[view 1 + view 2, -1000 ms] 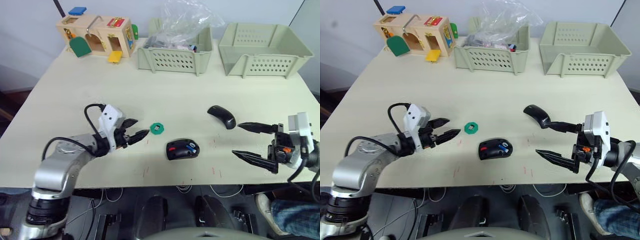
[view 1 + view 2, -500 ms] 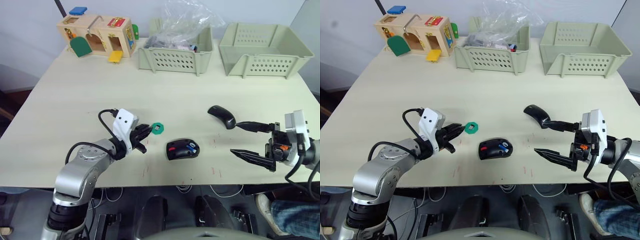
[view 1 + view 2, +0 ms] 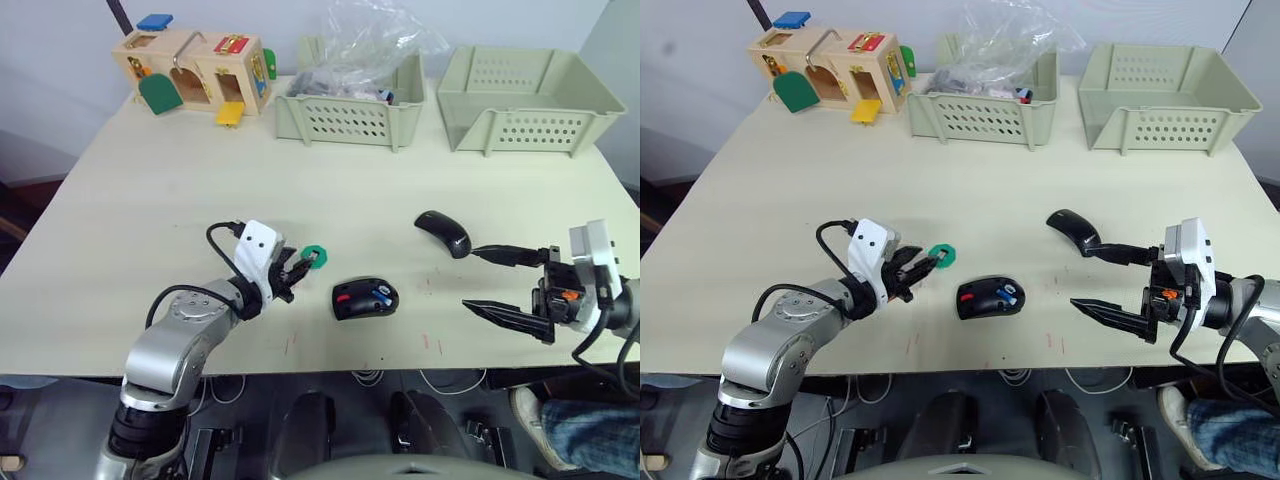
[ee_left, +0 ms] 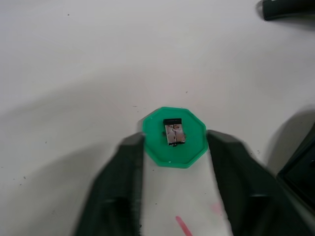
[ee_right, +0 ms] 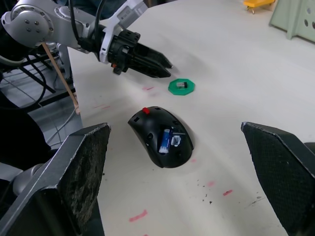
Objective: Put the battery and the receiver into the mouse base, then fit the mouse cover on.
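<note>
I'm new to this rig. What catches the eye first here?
The left pincer, open, straddles a green disc with the receiver on it. Beside it to the right lies the mouse base, the blue battery in it. The mouse cover lies by the open right pincer.

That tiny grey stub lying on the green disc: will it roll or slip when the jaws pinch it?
The receiver looks flat and boxy, so probably won't roll. Being tiny and probably light, it may skid or flip. It lies loose on the green disc, which might slide too.
</note>
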Controlling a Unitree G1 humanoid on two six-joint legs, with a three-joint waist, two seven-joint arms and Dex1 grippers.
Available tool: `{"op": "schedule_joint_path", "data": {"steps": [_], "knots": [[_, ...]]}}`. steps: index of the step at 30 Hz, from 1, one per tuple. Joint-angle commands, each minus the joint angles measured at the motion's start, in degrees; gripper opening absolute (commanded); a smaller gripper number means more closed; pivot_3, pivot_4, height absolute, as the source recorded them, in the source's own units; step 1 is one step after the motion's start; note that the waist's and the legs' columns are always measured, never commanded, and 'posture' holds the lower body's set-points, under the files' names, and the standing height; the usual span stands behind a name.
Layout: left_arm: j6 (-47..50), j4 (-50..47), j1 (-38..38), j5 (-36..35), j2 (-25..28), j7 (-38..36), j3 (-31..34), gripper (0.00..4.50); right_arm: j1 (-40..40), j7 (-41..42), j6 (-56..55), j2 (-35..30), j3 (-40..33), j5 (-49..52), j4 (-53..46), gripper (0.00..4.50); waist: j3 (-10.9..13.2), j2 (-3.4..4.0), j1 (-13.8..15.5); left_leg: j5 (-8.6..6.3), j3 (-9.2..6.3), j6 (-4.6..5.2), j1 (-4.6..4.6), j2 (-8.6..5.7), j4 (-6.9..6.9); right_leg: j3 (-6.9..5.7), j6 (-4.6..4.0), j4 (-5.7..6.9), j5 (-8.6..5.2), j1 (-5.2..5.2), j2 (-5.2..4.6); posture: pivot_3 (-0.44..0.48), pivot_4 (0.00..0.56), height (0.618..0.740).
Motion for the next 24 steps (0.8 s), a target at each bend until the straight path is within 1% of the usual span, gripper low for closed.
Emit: {"op": "schedule_joint_path", "data": {"steps": [1,4,7,11,17,24], "knots": [[4.0,-4.8,-2.3,1.4,-1.2,3.8,-1.3,1.98,-0.5,1.1,0.3,-1.1,-2.8,2.0,-0.4,4.5,0.0,0.0,0.1,0.0,0.0,0.0,-0.01,0.0,0.0,0.0,0.0,0.0,0.0,0.0,0.0,0.0,0.15,0.74],[6.8,-5.9,-3.5,2.0,-1.6,5.4,-2.4,1.98,-0.6,1.5,0.5,-1.5,-3.5,2.7,0.0,4.5,0.0,-0.02,0.1,0.0,0.0,0.0,-0.01,-0.01,0.01,0.0,0.01,0.0,0.0,0.01,-0.01,0.0,0.15,0.74],[10.0,-7.2,-3.9,1.5,-3.6,7.2,-2.4,1.98,-0.5,1.9,0.5,-1.5,-4.4,3.5,0.1,4.5,0.0,-0.02,0.0,0.0,-0.01,0.0,0.0,-0.01,0.0,0.0,0.01,0.0,0.0,0.01,0.0,0.0,0.15,0.74],[12.3,-7.6,-3.9,2.9,-5.6,10.0,-3.3,1.98,-0.8,2.1,0.2,-1.4,-4.6,3.5,0.7,4.5,0.0,-0.02,0.0,0.0,-0.03,0.0,0.0,-0.01,0.0,0.0,0.01,0.0,0.0,0.01,0.01,0.0,0.15,0.74],[13.3,-6.0,-4.0,4.4,-8.4,12.9,-3.2,1.98,-1.3,2.4,0.0,-1.4,-3.9,3.0,1.2,4.5,0.0,-0.02,0.0,0.0,-0.02,0.0,0.0,-0.02,0.0,0.0,0.01,0.0,0.0,0.01,0.01,0.0,0.15,0.74],[13.5,-4.2,-5.3,5.3,-10.7,14.2,-3.3,1.98,-1.3,2.3,0.5,-1.5,-3.9,3.4,0.9,4.5,0.0,-0.02,0.0,0.0,-0.03,0.0,-0.01,-0.03,0.01,0.0,0.01,0.0,0.0,0.01,0.0,0.0,0.15,0.74]]}}
